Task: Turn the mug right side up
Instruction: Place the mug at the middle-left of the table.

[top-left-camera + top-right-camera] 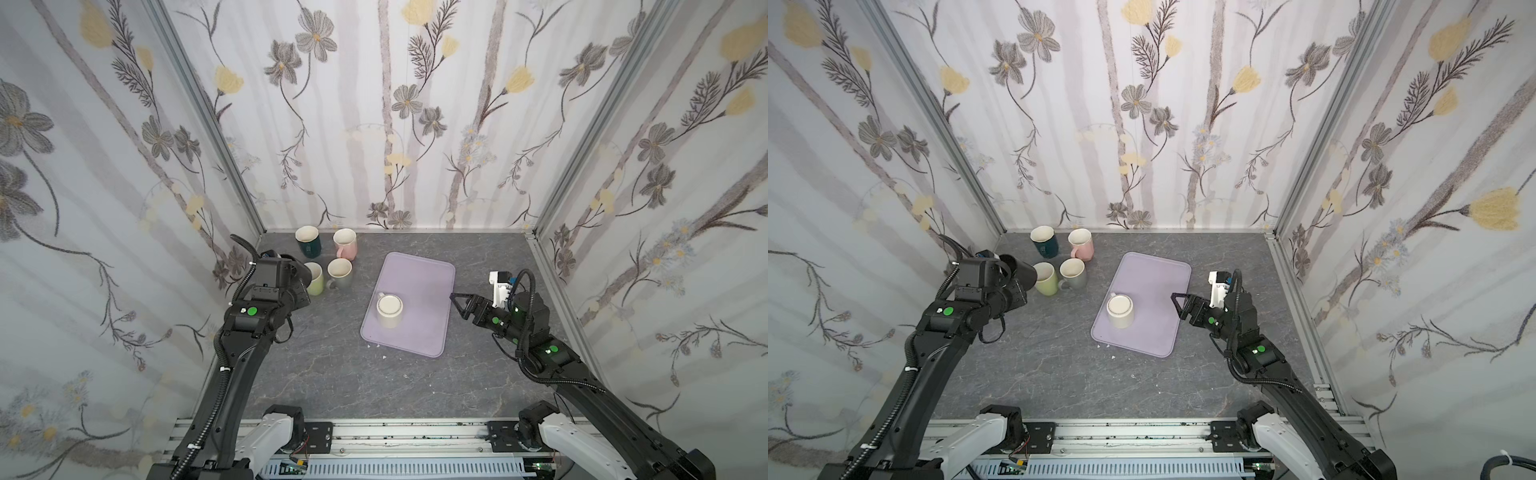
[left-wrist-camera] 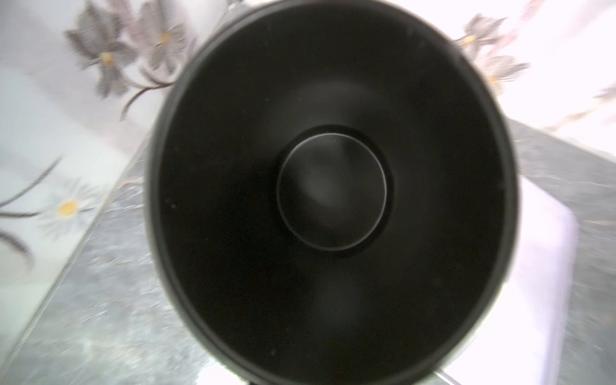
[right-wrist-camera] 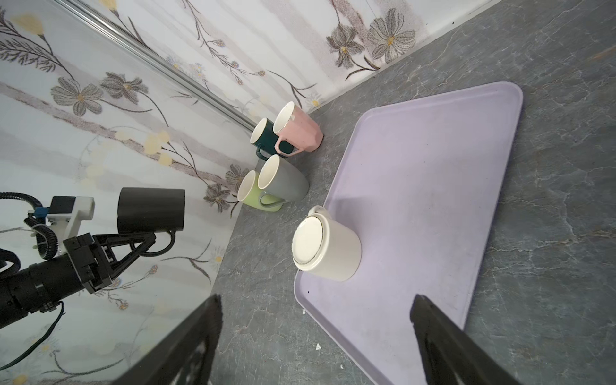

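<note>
- The left fingers (image 3: 141, 247) are clamped together on the handle of a black mug (image 3: 151, 210), held in the air well off the tray's left side.
- That black mug lies on its side, with its long axis level, its mouth facing back at the left wrist and its base pointing toward the tray (image 1: 419, 282).
- My judgement is that the mug needs a quarter turn at the wrist before it can be set down upright.
- The right fingers (image 3: 200, 336) stand wide apart and hold nothing. They hover at the tray's right edge and point across it.
- A white mug (image 1: 390, 309) sits on the tray's near-left part with its base up and its long axis vertical.
- Its handle is turned to the tray's far-left side, away from the right fingers. The right arm is nearer to it than the left.
- The rest of the tray is bare, which leaves room for a side approach.
- Off the tray's far-left corner, four mugs stand upright on the table (image 1: 332, 374): a dark green mug (image 1: 308, 240), a pink mug (image 1: 345, 243), a light green mug (image 1: 314, 278) and a grey mug (image 1: 340, 274).
- They stand close together near the wall corner, so I judge the space for setting down a mug beside them to be tight.
</note>
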You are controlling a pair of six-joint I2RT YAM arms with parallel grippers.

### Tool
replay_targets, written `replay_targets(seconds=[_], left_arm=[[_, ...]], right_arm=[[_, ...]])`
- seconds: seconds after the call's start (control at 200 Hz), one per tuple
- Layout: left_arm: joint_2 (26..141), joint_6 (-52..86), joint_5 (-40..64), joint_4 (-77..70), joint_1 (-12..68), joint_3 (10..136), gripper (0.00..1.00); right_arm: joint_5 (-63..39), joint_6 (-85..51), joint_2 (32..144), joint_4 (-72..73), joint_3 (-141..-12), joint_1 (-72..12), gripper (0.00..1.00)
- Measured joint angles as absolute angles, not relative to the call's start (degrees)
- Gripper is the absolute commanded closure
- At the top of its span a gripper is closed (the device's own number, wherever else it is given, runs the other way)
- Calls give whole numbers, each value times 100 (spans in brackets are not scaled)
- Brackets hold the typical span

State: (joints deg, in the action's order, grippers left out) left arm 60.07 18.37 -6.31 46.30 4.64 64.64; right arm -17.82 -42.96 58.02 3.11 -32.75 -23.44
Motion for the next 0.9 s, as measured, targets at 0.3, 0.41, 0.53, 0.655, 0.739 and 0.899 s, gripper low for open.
replay_targets(seconds=[0.3,0.41,0.53,0.655,0.739,0.899], left_arm=[[7028,1584,-156,4624,-840,6578,100],[7474,1538,71,4519,-965,6613,100],[7911,1518,220,4429,-985,6611,100],[8158,1500,266,4261,-985,6510,100],[8285,1494,298,4191,-985,6418,100],[8685,1385,386,4058,-980,6361,100]], right_arm=[[-1892,-4021,5811,294,-3225,-2263,10],[-1914,-3944,5902,294,-3190,-2244,10],[-1920,-3887,6097,290,-3168,-2244,10],[-1957,-3758,6536,196,-3308,-2246,10],[-1909,-3623,6895,137,-3566,-2298,10],[-1719,-3461,7448,-1,-3907,-2633,10]])
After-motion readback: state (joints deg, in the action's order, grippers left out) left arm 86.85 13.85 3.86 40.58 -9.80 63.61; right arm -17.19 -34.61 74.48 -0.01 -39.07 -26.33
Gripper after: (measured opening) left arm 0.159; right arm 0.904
